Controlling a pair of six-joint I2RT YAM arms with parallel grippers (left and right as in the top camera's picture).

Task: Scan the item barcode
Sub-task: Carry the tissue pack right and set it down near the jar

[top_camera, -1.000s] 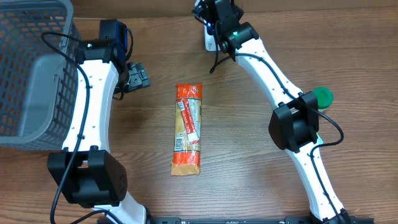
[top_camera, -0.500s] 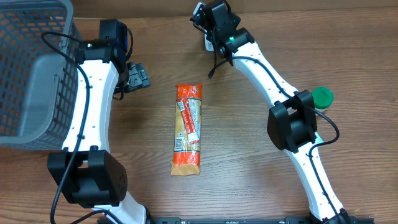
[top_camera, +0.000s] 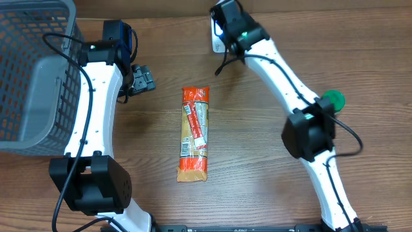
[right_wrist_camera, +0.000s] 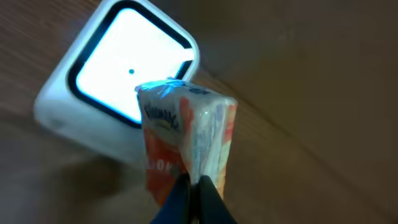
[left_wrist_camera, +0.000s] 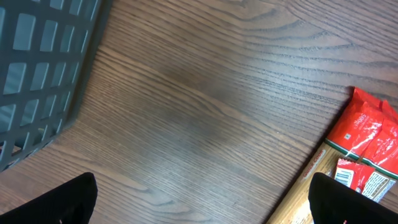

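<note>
Pinching a small orange-and-white tissue pack (right_wrist_camera: 186,134) between tightly closed jaws, the right gripper (right_wrist_camera: 193,196) holds it upright just in front of the glowing window of the white scanner (right_wrist_camera: 109,62) at the table's (top_camera: 257,161) far edge. The left gripper (top_camera: 141,78) hangs wide-jawed and holding nothing, near the grey basket (top_camera: 26,77) on the left. A long orange packet (top_camera: 194,133) lies mid-table.

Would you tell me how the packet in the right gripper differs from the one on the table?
The small packet is pinched in the right gripper before the lit scanner; the long packet lies flat on the table. The small one is mostly pale; the long one has a tan middle. Both show orange.
</note>
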